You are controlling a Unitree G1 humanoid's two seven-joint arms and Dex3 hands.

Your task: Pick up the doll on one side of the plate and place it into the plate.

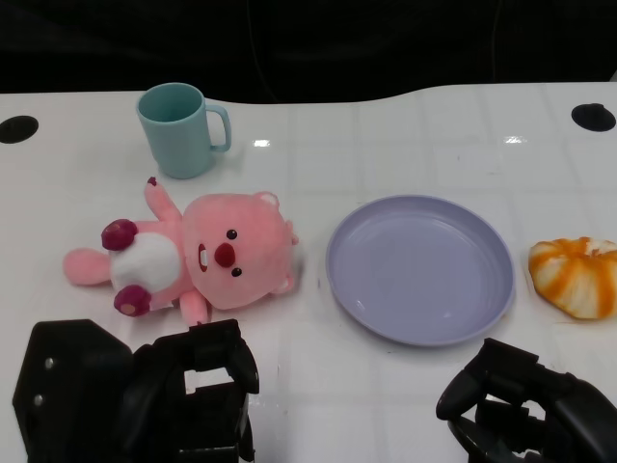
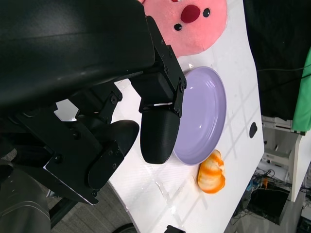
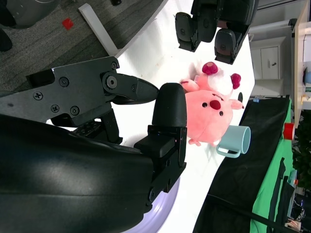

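A pink plush doll (image 1: 193, 256) with a white belly and dark red paws lies on its back on the white table, just left of the empty lavender plate (image 1: 420, 267). The doll's face (image 2: 192, 22) and the plate (image 2: 206, 114) also show in the left wrist view; the doll (image 3: 209, 104) shows in the right wrist view too. My left hand (image 1: 193, 391) hovers at the near edge, just in front of the doll, fingers closed and empty. My right hand (image 1: 525, 405) sits at the near right, in front of the plate, also holding nothing.
A teal mug (image 1: 181, 128) stands behind the doll at the back left. An orange-and-white striped bun-like toy (image 1: 576, 276) lies right of the plate. Two dark holes (image 1: 17, 128) (image 1: 592, 117) mark the table's far corners.
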